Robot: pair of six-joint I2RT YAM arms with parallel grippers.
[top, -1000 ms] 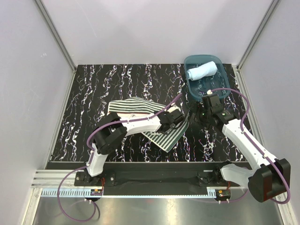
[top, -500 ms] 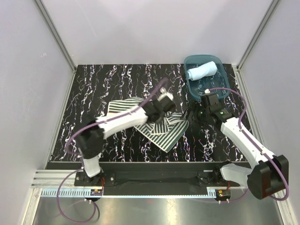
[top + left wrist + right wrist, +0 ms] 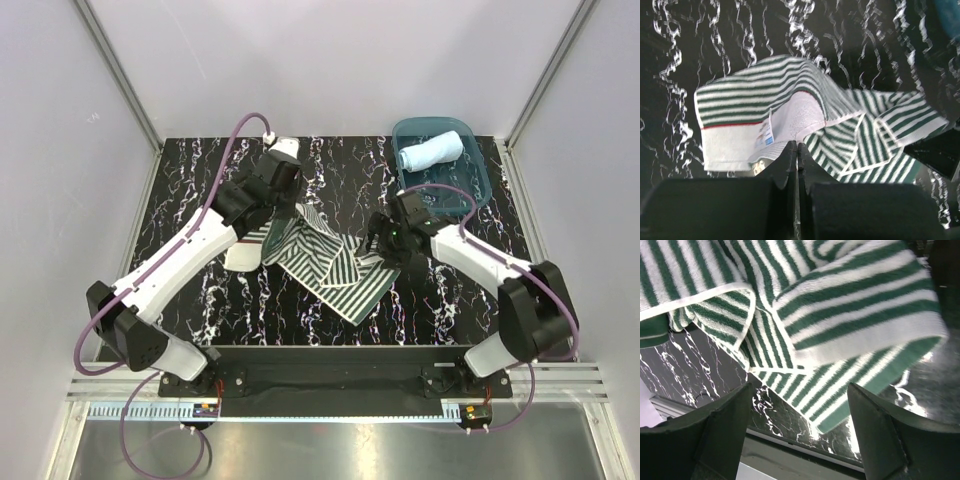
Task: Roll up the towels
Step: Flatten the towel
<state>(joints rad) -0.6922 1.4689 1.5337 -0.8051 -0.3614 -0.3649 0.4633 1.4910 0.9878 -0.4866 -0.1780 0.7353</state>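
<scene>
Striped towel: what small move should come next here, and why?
Probably lower the open right gripper and close it on the right edge of the striped towel. It lies crumpled with folded-over flaps, and the left gripper looks shut on its other edge, so pulling both ways could flatten it.

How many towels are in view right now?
2. The light blue towel lies rolled in the teal tub, far right; the striped towel lies crumpled mid-table. No others show.

Fixed view high overhead, downward; both wrist views close over the shared striped towel [image 3: 330, 265]
</scene>
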